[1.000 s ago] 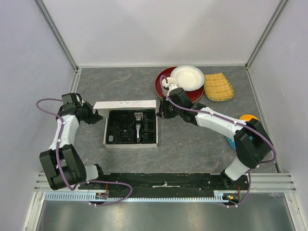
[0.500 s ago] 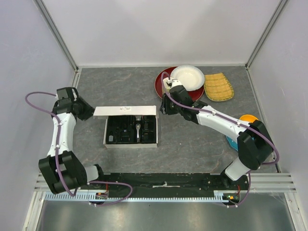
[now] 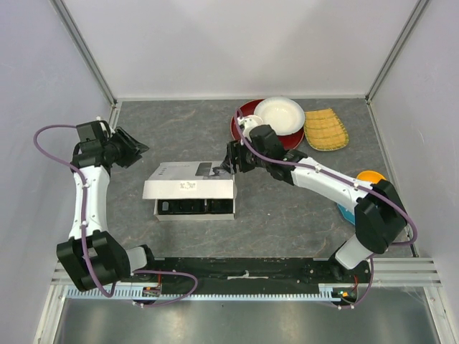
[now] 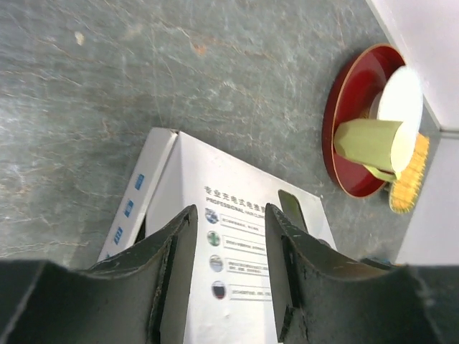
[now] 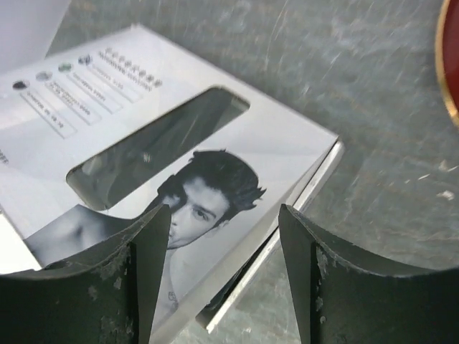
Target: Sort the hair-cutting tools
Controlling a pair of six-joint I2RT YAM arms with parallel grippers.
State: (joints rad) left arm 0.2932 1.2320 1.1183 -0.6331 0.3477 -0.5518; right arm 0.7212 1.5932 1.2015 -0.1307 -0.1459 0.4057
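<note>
white lid lies tilted over the black tray; its near edge doesn't look seated and the tray front shows under it. hair-cutting tools sit in that tray, mostly hidden. only a dark shape shows through the lid's window (can't tell which tool). left gripper is well off to the tray's far left, jaws apart, nothing in them. right gripper hovers at the lid's far right corner, jaws wide, also empty. my read: the step is closing the lid. press flat near its free edge and steady the tray side with the other arm so it doesn't slide. check no tool sticks up and blocks it.
</note>
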